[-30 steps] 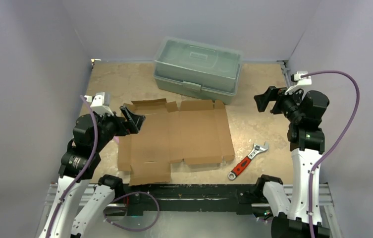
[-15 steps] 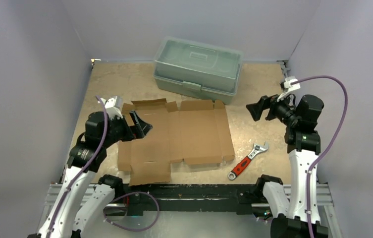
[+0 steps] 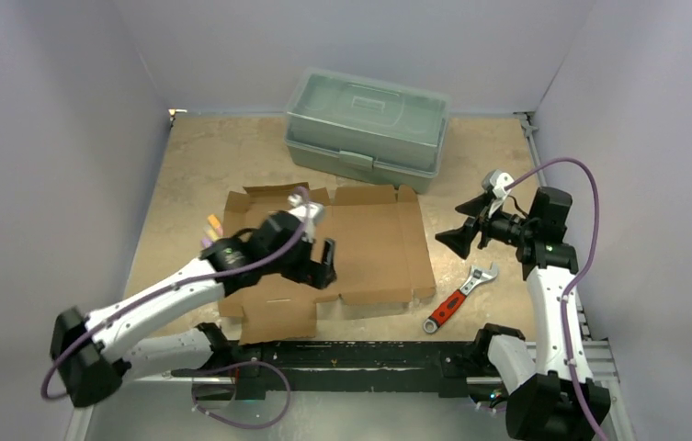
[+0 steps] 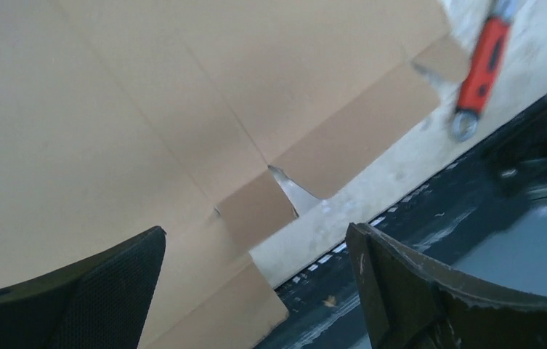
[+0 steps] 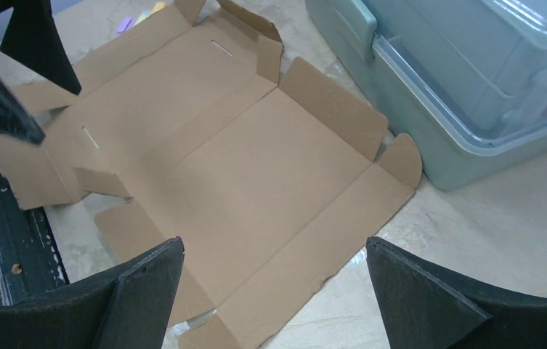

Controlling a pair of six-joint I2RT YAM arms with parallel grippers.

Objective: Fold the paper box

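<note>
Lying flat and unfolded on the table (image 3: pixel 204 156), the box (image 3: pixel 369 239) sits at the middle, its long side running left to right. In the right wrist view the sheet (image 5: pixel 256 182) shows its creases and slots, and the small flaps (image 5: pixel 269 54) along its far edge tilt upward while the middle stays flat.

The left gripper (image 3: pixel 322 262) hangs over the sheet's left half, close to the near edge. Its jaws are spread wide with nothing between them, and the fingertips are clear of the cardboard. Its own camera looks down on the cardboard (image 4: pixel 147 109) and the notched near edge between its fingers (image 4: pixel 103 291).

The right gripper (image 3: pixel 461 230) is off the sheet's right edge, above the table, aimed toward the sheet, with its jaws wide apart and empty (image 5: pixel 274 247).

A red-handled wrench (image 3: pixel 457 299) lies on the table near the sheet's near right corner, apart from it. A toolbox (image 3: pixel 365 124) stands just behind the far edge with its lid shut. Small orange and purple bits (image 3: pixel 213 223) at the left edge are too small to identify.
</note>
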